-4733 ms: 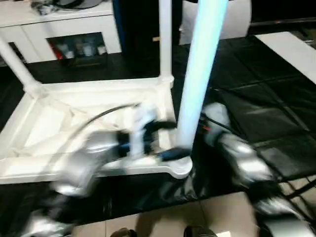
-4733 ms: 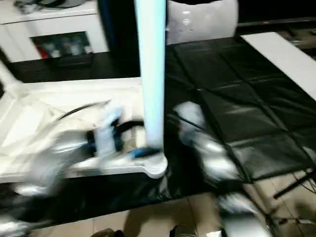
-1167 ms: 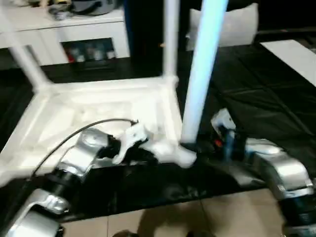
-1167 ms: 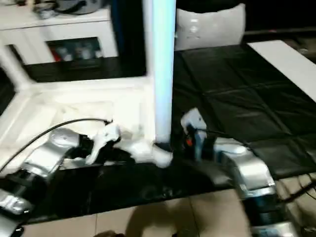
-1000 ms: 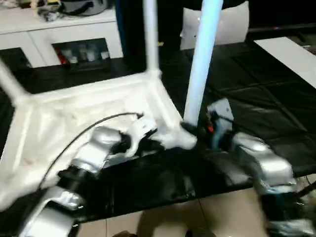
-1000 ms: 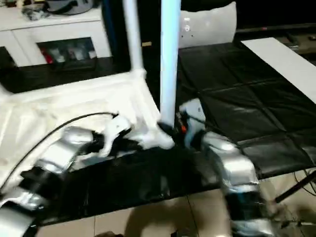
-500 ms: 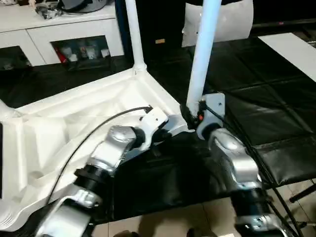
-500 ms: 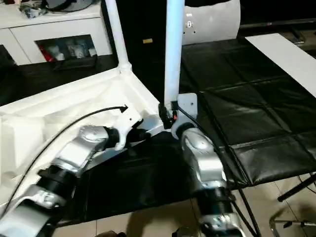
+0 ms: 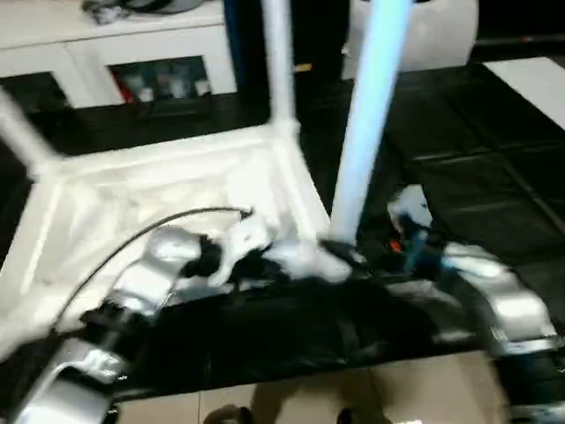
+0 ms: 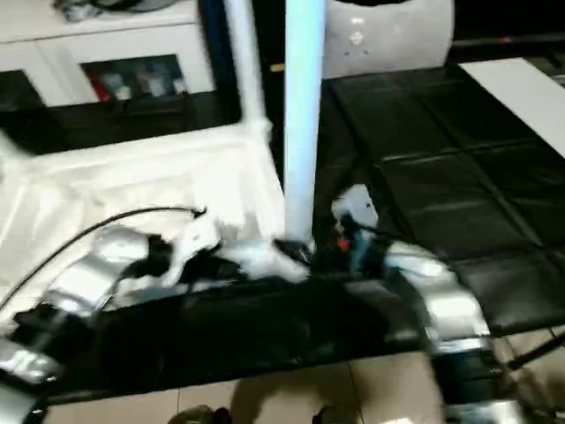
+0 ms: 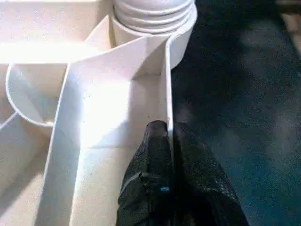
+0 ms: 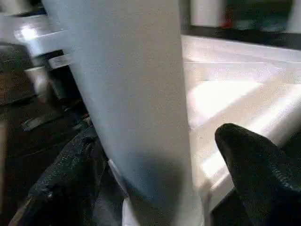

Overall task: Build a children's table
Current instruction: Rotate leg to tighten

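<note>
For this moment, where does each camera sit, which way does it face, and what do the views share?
Left and right eye views: on the head, looking down over both silver forearms at the upturned tabletop on black floor mats.
Left wrist view: along the left gripper, whose fingers pinch the tabletop's rim.
Right wrist view: along the right gripper, its fingers on either side of the near leg.
Shared: the near leg's corner socket.

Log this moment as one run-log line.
left hand: pinching tabletop rim | right hand: around near-corner leg | tabletop: upside down
</note>
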Robot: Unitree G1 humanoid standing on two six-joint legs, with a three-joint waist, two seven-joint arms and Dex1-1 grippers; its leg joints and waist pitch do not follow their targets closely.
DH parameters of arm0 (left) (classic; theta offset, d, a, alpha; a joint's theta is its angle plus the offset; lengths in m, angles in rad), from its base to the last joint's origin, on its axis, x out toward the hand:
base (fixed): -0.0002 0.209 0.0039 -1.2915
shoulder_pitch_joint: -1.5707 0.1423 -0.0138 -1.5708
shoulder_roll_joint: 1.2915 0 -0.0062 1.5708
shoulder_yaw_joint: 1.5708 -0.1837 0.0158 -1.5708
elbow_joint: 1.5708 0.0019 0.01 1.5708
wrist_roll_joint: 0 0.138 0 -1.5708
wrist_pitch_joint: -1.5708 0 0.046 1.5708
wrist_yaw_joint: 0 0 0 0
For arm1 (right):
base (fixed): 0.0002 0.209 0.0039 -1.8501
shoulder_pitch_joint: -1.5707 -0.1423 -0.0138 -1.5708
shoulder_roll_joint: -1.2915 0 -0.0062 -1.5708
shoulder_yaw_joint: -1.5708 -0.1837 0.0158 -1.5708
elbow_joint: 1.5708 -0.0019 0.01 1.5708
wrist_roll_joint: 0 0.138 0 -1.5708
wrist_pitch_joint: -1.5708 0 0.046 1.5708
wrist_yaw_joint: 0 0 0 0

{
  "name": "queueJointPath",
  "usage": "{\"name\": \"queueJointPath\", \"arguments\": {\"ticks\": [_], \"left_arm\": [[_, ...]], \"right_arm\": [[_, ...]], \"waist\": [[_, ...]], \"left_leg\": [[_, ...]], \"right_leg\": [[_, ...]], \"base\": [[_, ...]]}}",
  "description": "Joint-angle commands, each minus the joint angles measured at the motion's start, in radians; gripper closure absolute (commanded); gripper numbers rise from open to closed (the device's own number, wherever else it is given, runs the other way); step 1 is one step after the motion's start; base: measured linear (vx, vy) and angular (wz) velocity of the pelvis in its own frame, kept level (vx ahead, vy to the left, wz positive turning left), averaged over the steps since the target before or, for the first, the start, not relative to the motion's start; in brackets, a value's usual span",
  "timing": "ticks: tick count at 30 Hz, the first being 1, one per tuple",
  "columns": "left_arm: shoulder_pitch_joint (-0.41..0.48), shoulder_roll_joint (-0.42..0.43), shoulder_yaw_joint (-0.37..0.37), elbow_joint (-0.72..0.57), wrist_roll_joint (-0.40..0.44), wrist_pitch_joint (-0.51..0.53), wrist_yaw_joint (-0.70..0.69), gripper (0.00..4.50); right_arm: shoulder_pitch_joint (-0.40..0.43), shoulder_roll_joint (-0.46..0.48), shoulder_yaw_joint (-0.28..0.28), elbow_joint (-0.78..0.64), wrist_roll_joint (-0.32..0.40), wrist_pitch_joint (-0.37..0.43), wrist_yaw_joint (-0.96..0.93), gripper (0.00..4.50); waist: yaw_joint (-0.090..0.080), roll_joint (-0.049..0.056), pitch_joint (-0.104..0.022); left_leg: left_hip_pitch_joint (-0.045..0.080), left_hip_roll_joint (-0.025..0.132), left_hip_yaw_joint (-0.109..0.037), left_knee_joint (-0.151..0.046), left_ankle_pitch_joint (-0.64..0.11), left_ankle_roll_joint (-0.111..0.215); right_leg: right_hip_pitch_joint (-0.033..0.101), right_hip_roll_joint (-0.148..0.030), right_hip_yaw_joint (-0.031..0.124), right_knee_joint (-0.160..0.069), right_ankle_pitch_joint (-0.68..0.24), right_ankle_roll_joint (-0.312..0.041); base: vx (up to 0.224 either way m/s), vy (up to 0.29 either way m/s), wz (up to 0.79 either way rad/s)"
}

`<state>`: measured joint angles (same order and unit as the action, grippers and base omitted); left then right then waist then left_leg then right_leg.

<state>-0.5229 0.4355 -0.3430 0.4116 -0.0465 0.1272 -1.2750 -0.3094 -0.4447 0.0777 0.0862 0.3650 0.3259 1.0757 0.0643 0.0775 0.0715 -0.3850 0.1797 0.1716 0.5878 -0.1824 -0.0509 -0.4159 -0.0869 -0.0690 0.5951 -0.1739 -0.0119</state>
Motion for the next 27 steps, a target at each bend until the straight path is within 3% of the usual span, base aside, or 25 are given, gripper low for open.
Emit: {"name": "queueJointPath", "arguments": {"ticks": [1, 4, 6, 7, 9, 13, 16, 27], "left_arm": [[-0.021, 0.007, -0.042, -0.027, -0.024, -0.047, -0.105, 4.5], [-0.032, 0.039, -0.068, -0.022, -0.025, -0.066, -0.184, 4.5], [-0.045, 0.056, -0.083, -0.013, -0.028, -0.093, -0.242, 4.5], [-0.051, 0.058, -0.088, -0.007, -0.029, -0.103, -0.258, 4.5], [-0.057, 0.059, -0.095, -0.001, -0.027, -0.114, -0.276, 4.5], [-0.067, 0.053, -0.105, 0.011, -0.019, -0.138, -0.308, 4.5], [-0.072, 0.047, -0.113, 0.015, -0.017, -0.147, -0.32, 4.5], [-0.091, 0.035, -0.12, 0.05, -0.014, -0.175, -0.334, 4.5]], "right_arm": [[-0.004, -0.025, 0.028, -0.02, 0.02, 0.009, 0.104, 0.54], [-0.023, -0.074, 0.062, 0.0, 0.017, 0.002, 0.213, 0.54], [-0.048, -0.106, 0.097, 0.033, 0.011, -0.015, 0.295, 0.54], [-0.056, -0.114, 0.108, 0.042, 0.013, -0.019, 0.318, 0.81], [-0.067, -0.122, 0.124, 0.053, 0.014, -0.019, 0.345, 0.89], [-0.098, -0.121, 0.149, 0.082, 0.004, -0.023, 0.391, 1.31], [-0.116, -0.119, 0.164, 0.098, -0.002, -0.025, 0.417, 1.38], [-0.158, -0.126, 0.202, 0.135, 0.0, -0.017, 0.5, 2.34]], "waist": [[-0.001, -0.012, -0.062], [0.008, -0.015, -0.063], [0.018, -0.023, -0.065], [0.02, -0.022, -0.064], [0.025, -0.023, -0.064], [0.026, -0.032, -0.068], [0.028, -0.032, -0.067], [0.031, -0.036, -0.071]], "left_leg": [[0.019, 0.049, -0.007, -0.066, -0.191, 0.105], [0.017, 0.049, -0.006, -0.065, -0.181, 0.104], [0.017, 0.048, -0.005, -0.063, -0.175, 0.103], [0.016, 0.047, -0.005, -0.063, -0.178, 0.103], [0.021, 0.05, -0.003, -0.062, -0.173, 0.098], [0.016, 0.049, -0.005, -0.063, -0.162, 0.097], [0.016, 0.049, -0.006, -0.062, -0.163, 0.097], [0.016, 0.049, -0.006, -0.059, -0.149, 0.096]], "right_leg": [[0.057, -0.053, 0.043, -0.066, -0.196, -0.242], [0.057, -0.056, 0.044, -0.063, -0.193, -0.245], [0.056, -0.059, 0.044, -0.062, -0.211, -0.245], [0.056, -0.059, 0.044, -0.065, -0.222, -0.243], [0.051, -0.059, 0.046, -0.065, -0.223, -0.244], [0.057, -0.06, 0.044, -0.059, -0.2, -0.25], [0.056, -0.061, 0.044, -0.059, -0.2, -0.251], [0.059, -0.06, 0.043, -0.055, -0.191, -0.255]], "base": [[0.0, 0.0, 0.0], [0.0, 0.0, 0.0], [0.0, 0.0, 0.0], [0.0, 0.0, 0.0], [0.0, 0.0, 0.0], [0.0, 0.0, 0.0], [0.0, 0.0, 0.0], [0.0, 0.0, 0.0]]}}
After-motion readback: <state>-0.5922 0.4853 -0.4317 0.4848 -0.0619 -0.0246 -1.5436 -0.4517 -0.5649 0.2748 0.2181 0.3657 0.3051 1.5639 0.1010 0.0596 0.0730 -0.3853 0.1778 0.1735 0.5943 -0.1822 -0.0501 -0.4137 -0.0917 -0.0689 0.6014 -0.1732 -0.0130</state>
